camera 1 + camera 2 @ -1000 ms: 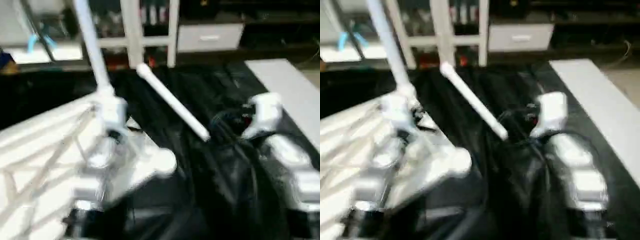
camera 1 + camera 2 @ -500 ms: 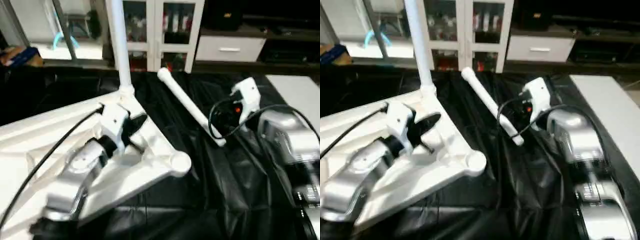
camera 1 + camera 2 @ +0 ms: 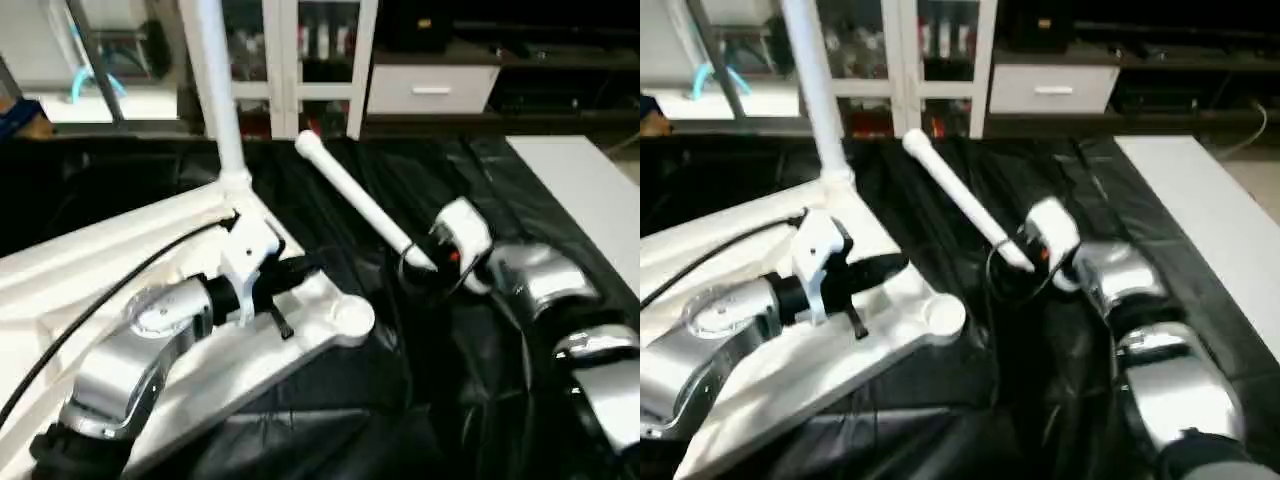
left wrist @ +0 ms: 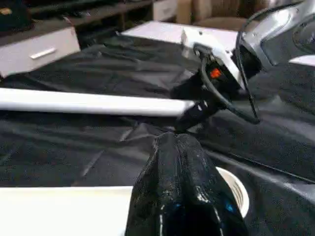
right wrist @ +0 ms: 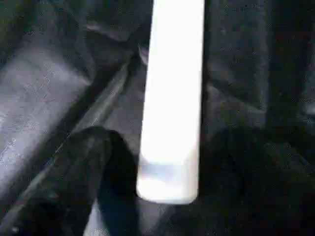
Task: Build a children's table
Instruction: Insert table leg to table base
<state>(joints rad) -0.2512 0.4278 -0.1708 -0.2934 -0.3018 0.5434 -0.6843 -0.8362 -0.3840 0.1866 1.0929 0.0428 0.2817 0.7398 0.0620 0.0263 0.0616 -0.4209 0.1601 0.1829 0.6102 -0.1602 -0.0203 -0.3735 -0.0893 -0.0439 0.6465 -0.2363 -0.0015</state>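
White plastic square table top [image 3: 60, 300] lies underside-up at left, one tube leg [image 3: 212, 85] upright in it. Left tool [image 3: 300, 268] is pinched closed; right tool [image 5: 162, 196] straddles loose white leg [image 3: 355, 200], fingers wide.

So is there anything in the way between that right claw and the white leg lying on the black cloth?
Nothing visible. The right gripper is already at the near end of the loose leg, a black finger on either side of the tube with only black cloth beneath it.
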